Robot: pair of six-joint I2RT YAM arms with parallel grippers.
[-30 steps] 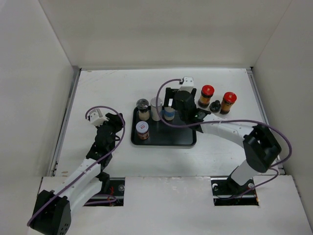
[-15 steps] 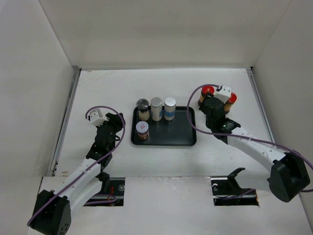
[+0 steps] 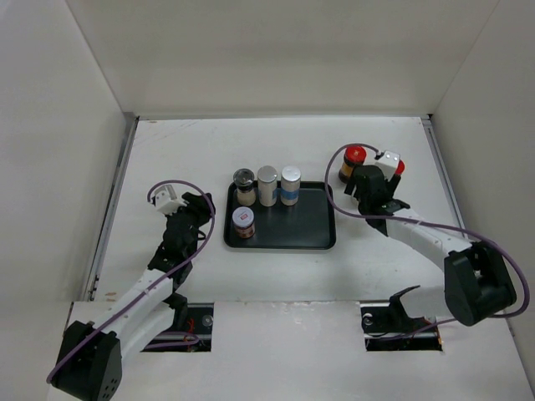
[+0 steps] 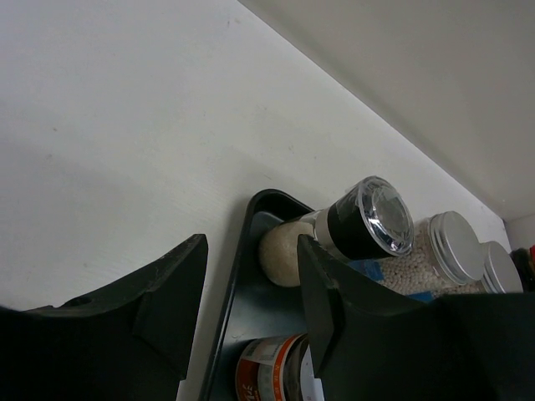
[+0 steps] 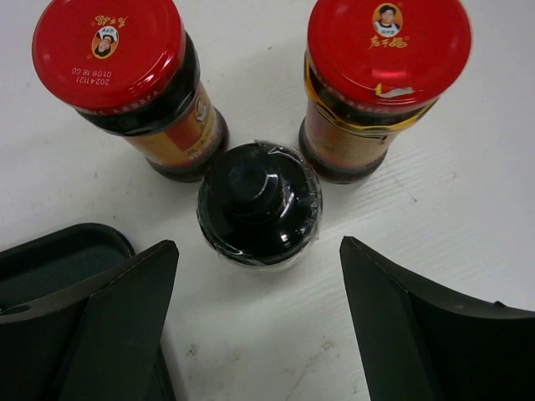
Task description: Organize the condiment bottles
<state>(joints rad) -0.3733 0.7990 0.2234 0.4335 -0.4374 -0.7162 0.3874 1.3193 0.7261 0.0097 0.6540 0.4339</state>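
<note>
Okay, my right tool is wide open, empty, centred on the black-capped bottle. I'd drop straight, pinch its cap, avoid nudging the red-capped jars.

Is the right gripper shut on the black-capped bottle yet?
No, the right gripper is open, its jaws spread wide on either side of the black-capped bottle without touching it.

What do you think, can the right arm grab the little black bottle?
Probably yes: the right end effector is open and lined up on the small glossy black bottle; the red-capped brown jars stand behind it, not blocking.
</note>
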